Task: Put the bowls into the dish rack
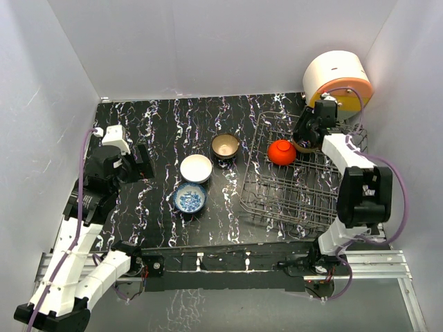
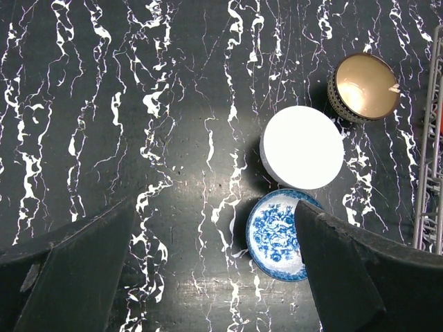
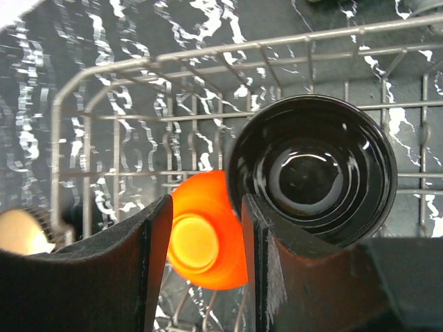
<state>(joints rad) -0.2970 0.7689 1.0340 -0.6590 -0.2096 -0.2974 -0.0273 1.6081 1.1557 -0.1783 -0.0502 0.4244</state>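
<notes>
The dish rack [image 1: 304, 194] stands on the right of the table. The red-orange bowl [image 1: 282, 152] lies bottom-up in its far part. My right gripper [image 1: 309, 135] hovers just beyond it, jaws open. In the right wrist view the black bowl [image 3: 311, 169] sits in the rack [image 3: 138, 90] beside my right finger, and the red-orange bowl [image 3: 204, 235] shows through the gap of the gripper [image 3: 206, 204]. The white bowl [image 1: 196, 168], blue-and-white bowl [image 1: 190, 198] and tan bowl [image 1: 225, 146] stand on the table. My left gripper [image 2: 214, 207] is open and empty, high left of them.
A big white-orange-yellow drum container [image 1: 337, 77] stands behind the rack at the far right corner. White walls close in the table on three sides. The table [image 1: 159, 124] is black marble with white veins. The rack's near half holds upright tines.
</notes>
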